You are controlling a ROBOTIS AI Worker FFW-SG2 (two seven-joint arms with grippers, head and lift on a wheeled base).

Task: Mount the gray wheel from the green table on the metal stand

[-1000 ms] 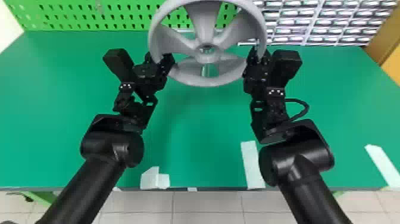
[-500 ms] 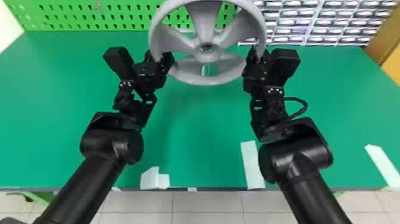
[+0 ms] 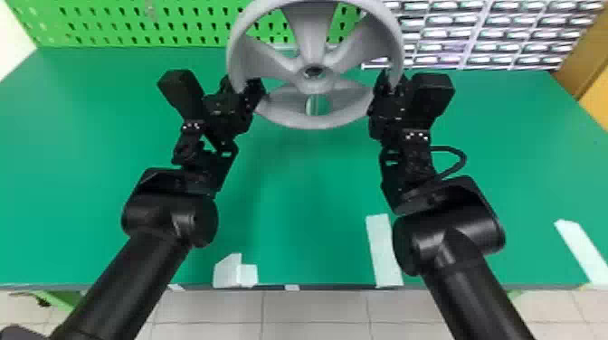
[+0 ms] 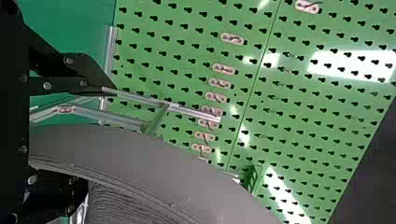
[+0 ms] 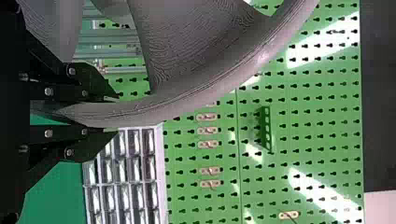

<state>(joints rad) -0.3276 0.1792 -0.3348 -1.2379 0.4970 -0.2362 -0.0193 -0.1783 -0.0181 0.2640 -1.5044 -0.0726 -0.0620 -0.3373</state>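
My right hand point(image 5: 114, 114) pinched the gray wheel point(image 3: 312, 40), aloft at twelve o'clock, by its rim at four; my left hand point(image 4: 100, 137) held it at eight; aligning seemed in hand, next needing hub squared to metal stand point(image 4: 194, 113).

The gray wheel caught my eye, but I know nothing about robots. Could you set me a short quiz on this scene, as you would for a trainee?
1. True or false: the rim of the gray wheel passes between the two fingers of the right gripper.
2. Which describes the board behind the green table?
A) plain white
B) green, with rows of holes
C) red brick
3. Fill in the blank: beyond the table, the rack of small compartments is toward the robot's own ____ side.

Key: 1 true; 2 B; 3 right.
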